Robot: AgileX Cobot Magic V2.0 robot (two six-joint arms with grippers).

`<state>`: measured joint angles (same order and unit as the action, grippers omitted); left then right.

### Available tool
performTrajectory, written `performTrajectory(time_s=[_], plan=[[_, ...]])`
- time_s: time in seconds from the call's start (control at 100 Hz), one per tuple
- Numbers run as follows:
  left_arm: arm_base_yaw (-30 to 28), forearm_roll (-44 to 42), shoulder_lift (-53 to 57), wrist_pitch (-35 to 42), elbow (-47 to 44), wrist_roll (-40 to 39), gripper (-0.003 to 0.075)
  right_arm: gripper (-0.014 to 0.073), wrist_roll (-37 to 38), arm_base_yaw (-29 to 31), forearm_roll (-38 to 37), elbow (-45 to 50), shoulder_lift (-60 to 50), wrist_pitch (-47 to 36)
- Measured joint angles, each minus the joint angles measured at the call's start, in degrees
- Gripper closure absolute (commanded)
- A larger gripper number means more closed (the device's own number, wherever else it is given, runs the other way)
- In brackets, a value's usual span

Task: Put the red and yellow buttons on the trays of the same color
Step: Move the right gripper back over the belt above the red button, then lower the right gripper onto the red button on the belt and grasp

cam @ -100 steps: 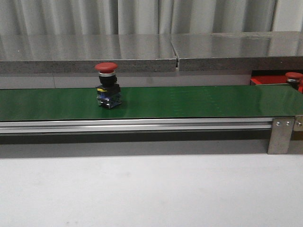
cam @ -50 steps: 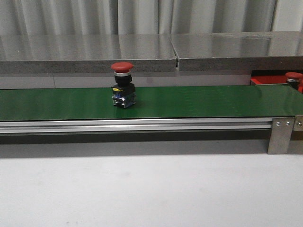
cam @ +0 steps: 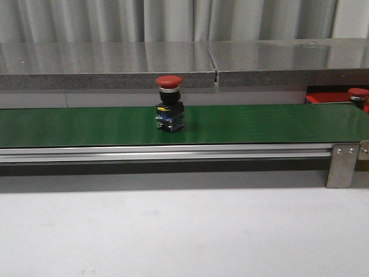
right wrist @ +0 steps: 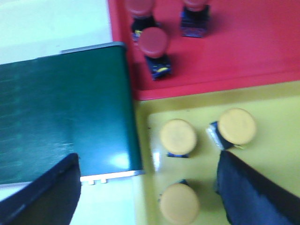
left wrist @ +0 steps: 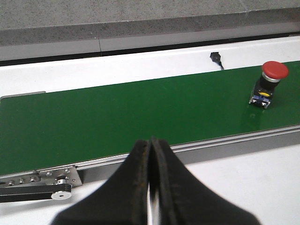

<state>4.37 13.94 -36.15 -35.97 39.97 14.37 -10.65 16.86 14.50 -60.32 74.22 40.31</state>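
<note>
A red-capped button (cam: 169, 111) stands upright on the green conveyor belt (cam: 259, 124); it also shows in the left wrist view (left wrist: 268, 84). In the right wrist view a red tray (right wrist: 253, 42) holds three red buttons (right wrist: 154, 47) and a yellow tray (right wrist: 281, 168) holds three yellow-capped buttons (right wrist: 178, 137). The red tray's corner (cam: 323, 98) with one red button (cam: 358, 96) shows at the far right of the front view. My left gripper (left wrist: 151, 145) is shut and empty, near the belt's front rail. My right gripper (right wrist: 147, 159) is open and empty over the belt end and the yellow tray.
A grey stone shelf (cam: 173, 60) runs behind the belt. An aluminium rail (cam: 173, 153) and a metal bracket (cam: 341, 164) edge the belt's front. The white table (cam: 184, 231) lies in front. A small black part (left wrist: 215, 57) sits beyond the belt.
The red button on the belt has travelled to the right along the belt, still upright. Nothing else in the front view has moved.
</note>
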Motion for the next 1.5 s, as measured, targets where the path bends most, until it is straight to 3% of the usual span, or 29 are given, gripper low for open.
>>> performTrajectory(time_s=[0.43,0.73,1.0,1.38,1.5], plan=[[0.0,0.0,0.0,0.0,0.0,0.0,0.0739,0.0004,-2.6,-20.8,0.0,-15.4,3.7,10.9],[0.0,0.0,0.0,0.0,0.0,0.0,0.0739,0.0004,-3.1,-30.1,0.0,-24.7,13.5,15.7],[0.0,0.0,0.0,0.0,0.0,0.0,0.0739,0.0004,-6.7,-34.1,-0.8,-31.1,23.0,18.6],[0.0,0.0,0.0,0.0,0.0,0.0,0.0739,0.0004,-10.5,-34.6,-0.9,-33.4,32.4,17.0],[0.0,0.0,0.0,0.0,0.0,0.0,0.0739,0.0084,-10.9,-34.6,-0.9,-33.4,33.7,14.4]])
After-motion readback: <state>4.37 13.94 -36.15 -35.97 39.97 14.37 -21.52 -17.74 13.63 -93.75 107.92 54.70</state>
